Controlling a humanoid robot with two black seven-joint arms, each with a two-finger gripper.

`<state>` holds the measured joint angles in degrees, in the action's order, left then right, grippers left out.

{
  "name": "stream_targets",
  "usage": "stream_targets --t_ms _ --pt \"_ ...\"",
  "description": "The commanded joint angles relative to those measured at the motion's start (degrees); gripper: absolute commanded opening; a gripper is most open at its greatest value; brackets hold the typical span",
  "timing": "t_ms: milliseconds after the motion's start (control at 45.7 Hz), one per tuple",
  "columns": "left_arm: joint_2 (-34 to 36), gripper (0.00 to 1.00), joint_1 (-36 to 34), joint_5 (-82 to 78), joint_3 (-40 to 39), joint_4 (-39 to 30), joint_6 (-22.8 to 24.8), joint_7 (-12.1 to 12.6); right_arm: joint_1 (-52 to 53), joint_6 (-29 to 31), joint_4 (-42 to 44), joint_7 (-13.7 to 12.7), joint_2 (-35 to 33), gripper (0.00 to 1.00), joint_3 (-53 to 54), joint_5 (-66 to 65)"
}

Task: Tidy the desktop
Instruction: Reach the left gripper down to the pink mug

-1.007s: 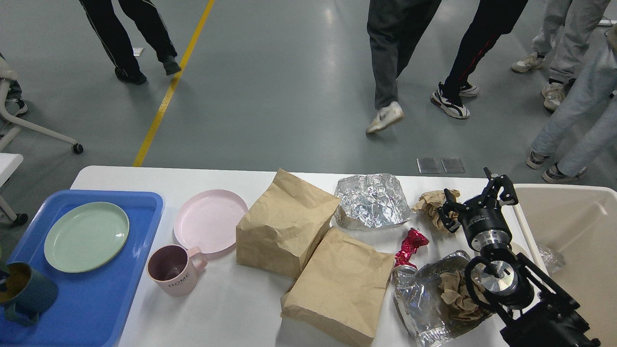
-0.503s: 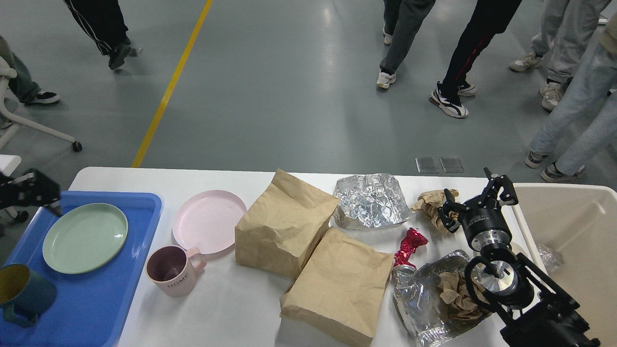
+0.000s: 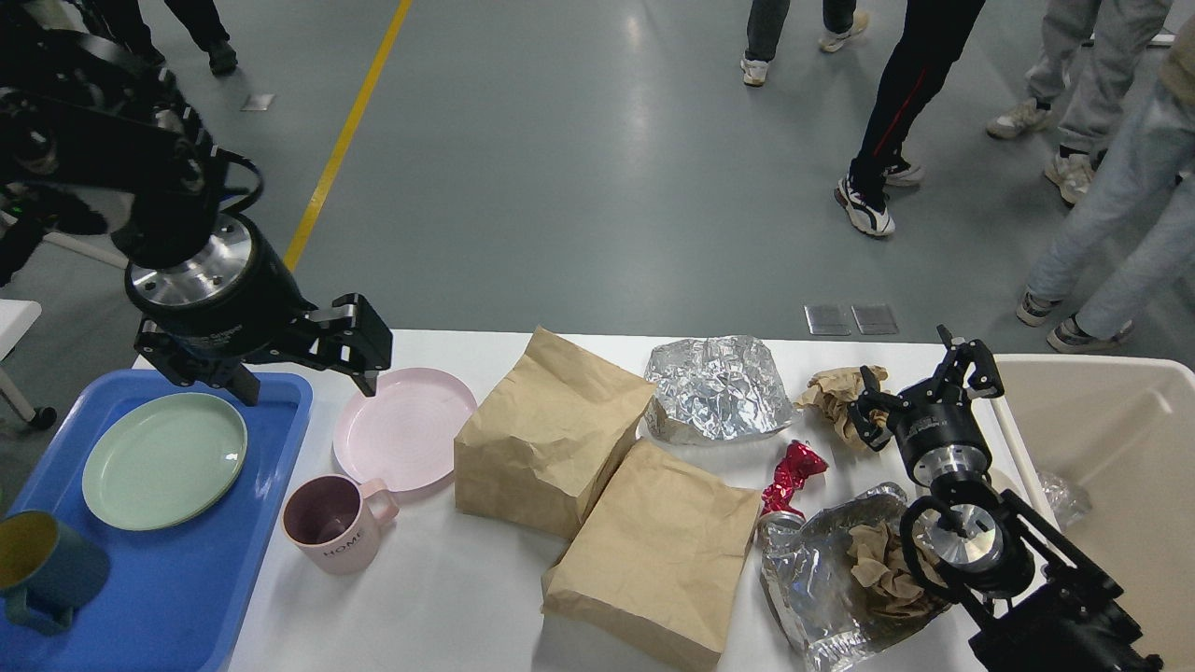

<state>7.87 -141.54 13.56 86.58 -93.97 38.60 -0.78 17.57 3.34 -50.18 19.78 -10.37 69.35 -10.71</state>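
The white desktop [image 3: 448, 597] is littered. On it lie a pink plate [image 3: 404, 427], a pink mug [image 3: 334, 521], two brown paper bags [image 3: 551, 434] [image 3: 658, 555], a crumpled foil sheet [image 3: 717, 387], a red wrapper [image 3: 792, 476], a brown paper wad [image 3: 834, 387] and a foil sheet holding crumpled paper [image 3: 831, 579]. My left gripper [image 3: 308, 385] is open and empty, above the gap between the blue tray and the pink plate. My right gripper [image 3: 920, 378] is open and empty, just right of the brown paper wad.
A blue tray [image 3: 177, 597] at the left holds a green plate [image 3: 163, 459] and a teal cup [image 3: 42, 569]. A beige bin [image 3: 1111, 448] stands at the right edge. People stand on the floor beyond the table.
My left arm has swung in from the far left and now hangs open over the tray's right edge and the pink plate. The right arm has not moved. People behind have moved about.
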Motion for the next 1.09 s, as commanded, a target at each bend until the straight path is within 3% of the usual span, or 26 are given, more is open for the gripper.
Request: stream_targets --t_ms 0,153,438,547,722,1073 --pt "-3.5 0.96 -4.4 4.6 -0.2 -4.4 -0.1 -1.1 0.0 0.0 0.0 0.0 0.0 1.0 0.0 0.0" --pt "-3.8 0.96 -4.8 5.8 0.1 -5.8 0.2 -2.7 0.0 0.0 0.0 0.0 0.0 1.0 0.0 0.0" --pt "-3.9 0.96 0.8 5.4 0.3 -5.1 -0.6 -3.1 0.0 0.0 0.0 0.0 0.0 1.0 0.0 0.1" --pt "-3.8 0.96 5.7 5.4 0.8 -2.9 -3.3 -3.2 0.0 0.0 -0.1 0.0 0.0 1.0 0.0 0.0" --pt "-1.7 0.94 15.8 6.0 3.0 -0.8 -12.0 -2.7 0.0 0.0 -0.1 0.0 0.0 1.0 0.0 0.0" --pt "6.0 0.91 36.2 9.0 2.5 10.5 -18.9 -2.5 0.0 0.0 -0.1 0.0 0.0 1.0 0.0 0.0"
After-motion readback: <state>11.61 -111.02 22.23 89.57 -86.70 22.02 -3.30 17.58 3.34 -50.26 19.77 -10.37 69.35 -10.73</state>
